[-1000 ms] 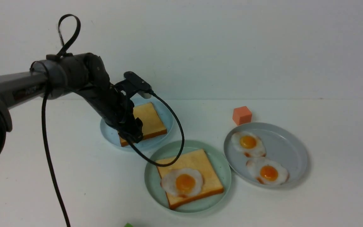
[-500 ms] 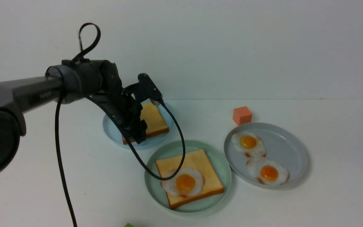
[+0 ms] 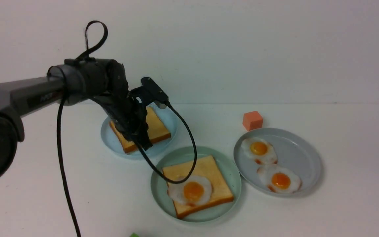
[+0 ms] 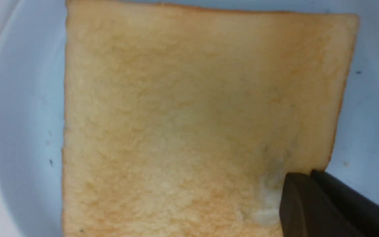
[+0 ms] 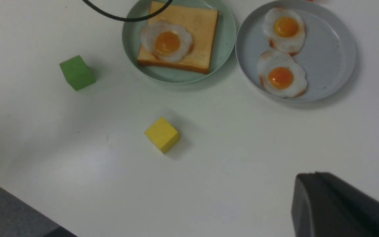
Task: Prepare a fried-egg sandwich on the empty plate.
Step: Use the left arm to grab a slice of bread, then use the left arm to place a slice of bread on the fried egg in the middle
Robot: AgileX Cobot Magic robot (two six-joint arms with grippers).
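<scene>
One toast slice lies on the mint-green plate with a fried egg on top; the plate, toast and egg also show in the right wrist view. The second toast slice lies on the light blue plate. My left gripper is shut at that slice's near edge; in the left wrist view its jaws are at the edge of the toast. My right gripper is shut and empty above bare table, out of the front view.
A grey plate at the right holds two loose fried eggs. An orange cube stands behind it. A green cube and a yellow cube sit near the table's front. My left arm's cable hangs over the mint plate.
My left gripper closed at the toast on the light blue plate. The toast has turned and shifted left, and the blue plate has slid slightly left.
</scene>
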